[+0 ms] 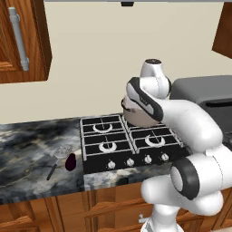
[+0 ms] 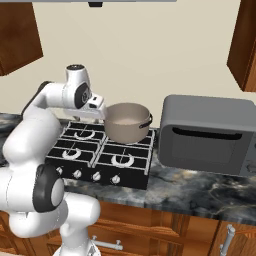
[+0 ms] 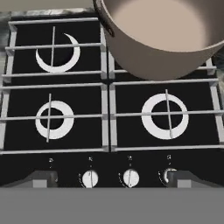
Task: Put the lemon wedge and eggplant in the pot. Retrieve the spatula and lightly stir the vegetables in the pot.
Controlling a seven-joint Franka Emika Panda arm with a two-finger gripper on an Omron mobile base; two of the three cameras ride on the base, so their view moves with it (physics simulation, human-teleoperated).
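My claw hangs above the front part of the stove, and its two finger tips stand wide apart with nothing between them, so it is open and holds nothing. In the hand view I look down on the four burners and the row of knobs at the front edge.

The pot stands on the back right burner, upright. Its pale inside looks empty as far as I can see. In the left base view my own arm covers a big part of the pot.

The eggplant lies on the dark marble table, just left of the stove's front left corner. The spatula lies just beside it on the left; its perforated head points to the back and the thin dark handle points to the front. I cannot tell if the two touch.

A grey microwave stands on the table right of the stove. Wooden cabinets hang on the wall above.
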